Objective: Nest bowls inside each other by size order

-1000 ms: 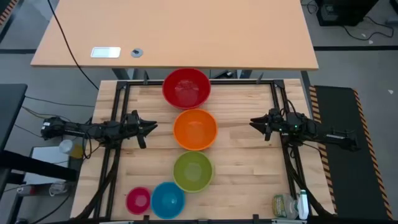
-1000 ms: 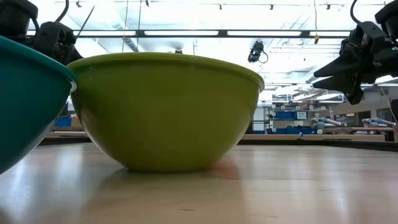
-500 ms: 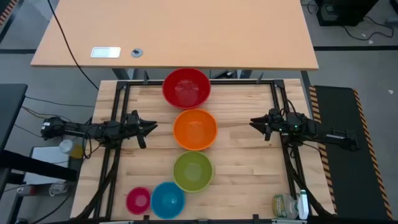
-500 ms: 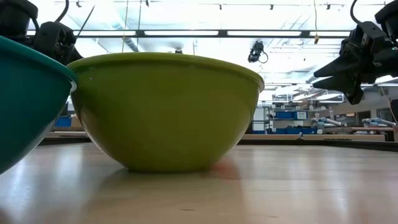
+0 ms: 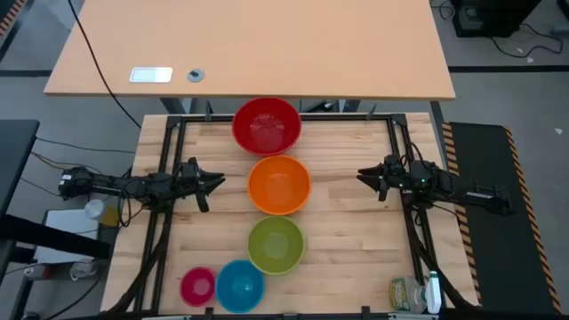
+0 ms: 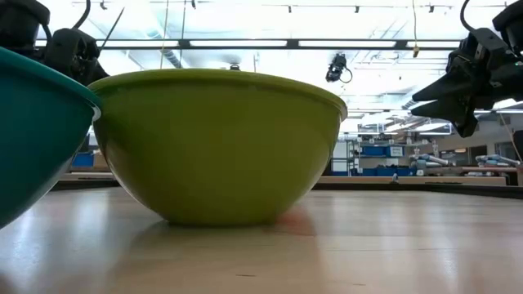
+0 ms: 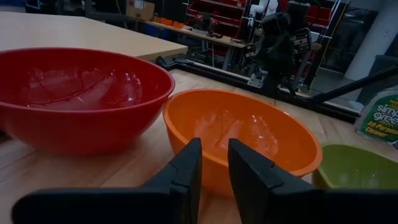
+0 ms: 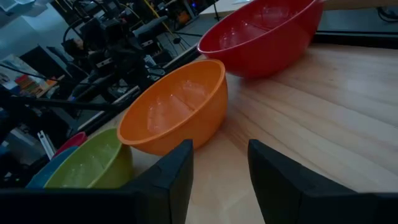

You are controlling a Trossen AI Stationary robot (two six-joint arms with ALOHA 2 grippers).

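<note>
**A:** High view status?

**B:** Five bowls on the wooden table point(image 5: 356, 258), none nested. Red bowl point(image 5: 266, 124) at the far edge, orange bowl point(image 5: 279, 185) just in front of it, green bowl point(image 5: 276, 244) nearer again. The three make a line down the middle, rims close or touching, can't tell which. Blue bowl point(image 5: 240, 285) and pink bowl point(image 5: 197, 285) sit side by side at the near edge, left of the green one; blue is just beside green.

**A:** My grippers?

**B:** My left gripper point(image 5: 216, 182) hangs over the table's left side, pointing at the orange bowl, apart from it, holding nothing. Left wrist view: fingers point(image 7: 184, 168) nearly together, narrow gap. My right gripper point(image 5: 363, 176) mirrors it over the right side, also aimed at the orange bowl, well apart, empty. Right wrist view: fingers point(image 8: 171, 171) spread with a clear gap.

**A:** Low view?

**B:** Green bowl fills the middle, upright on the table, blue rim at the left edge. Both grippers above table level.

**A:** Anything else?

**B:** Cleaner bottle point(image 5: 433, 292) at the near right corner. Tan desk point(image 5: 267, 44) beyond the table.
</note>
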